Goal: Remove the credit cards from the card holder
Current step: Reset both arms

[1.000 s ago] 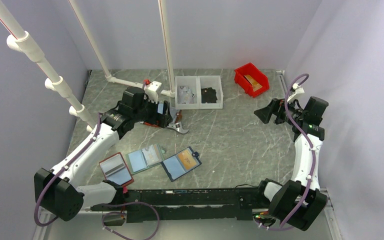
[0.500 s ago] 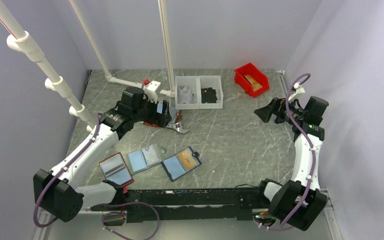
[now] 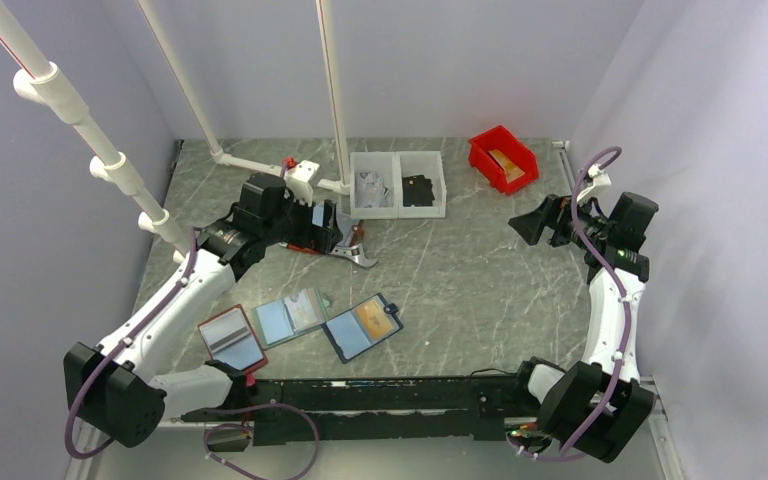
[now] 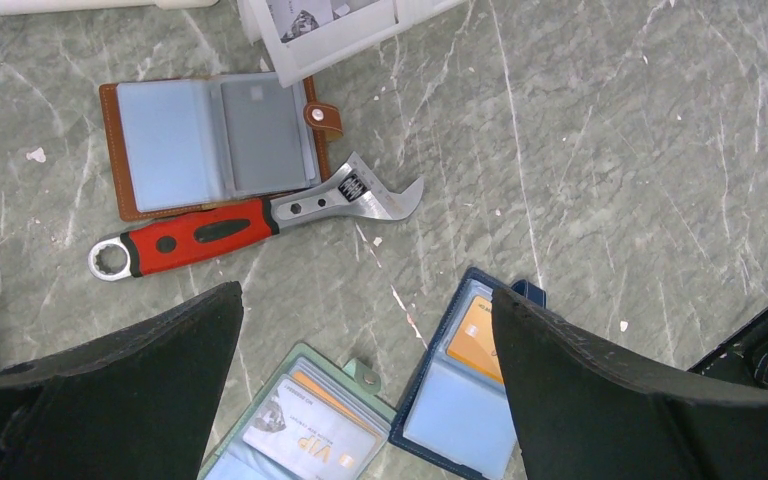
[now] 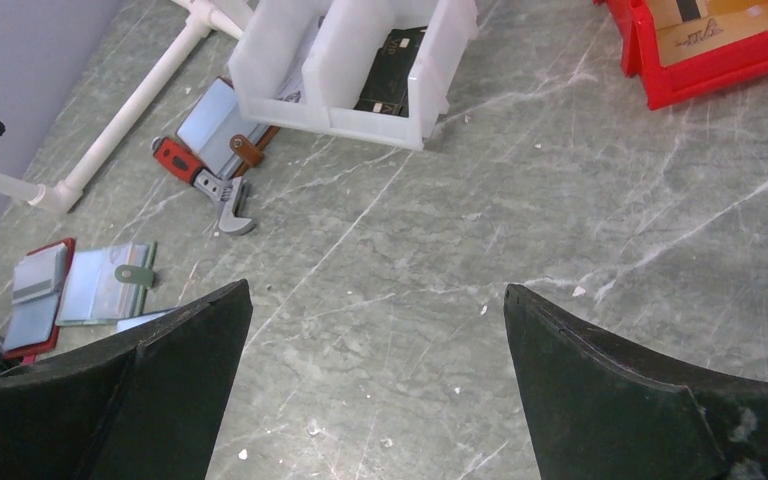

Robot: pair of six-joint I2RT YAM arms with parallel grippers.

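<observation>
The navy card holder (image 3: 362,327) lies open on the table near the front. Its light blue pockets face up and an orange-gold credit card (image 3: 375,318) sits in the far half. The left wrist view shows the holder (image 4: 460,400) and the orange card (image 4: 475,340) partly hidden behind my right finger. No black card shows in the holder. My left gripper (image 3: 328,232) hangs open well above and behind it, holding nothing (image 4: 365,292). My right gripper (image 3: 522,228) is open and empty at the far right, high over bare table (image 5: 377,288).
A green-edged holder (image 3: 293,316) and a red-edged holder (image 3: 231,339) lie left of the navy one. A brown holder (image 4: 210,145) and a red-handled wrench (image 4: 250,225) lie under the left gripper. A white two-part bin (image 3: 398,184), a red bin (image 3: 503,160) and white pipes (image 3: 335,90) stand behind.
The left arm has drifted very slightly up and left. Nothing on the table has moved.
</observation>
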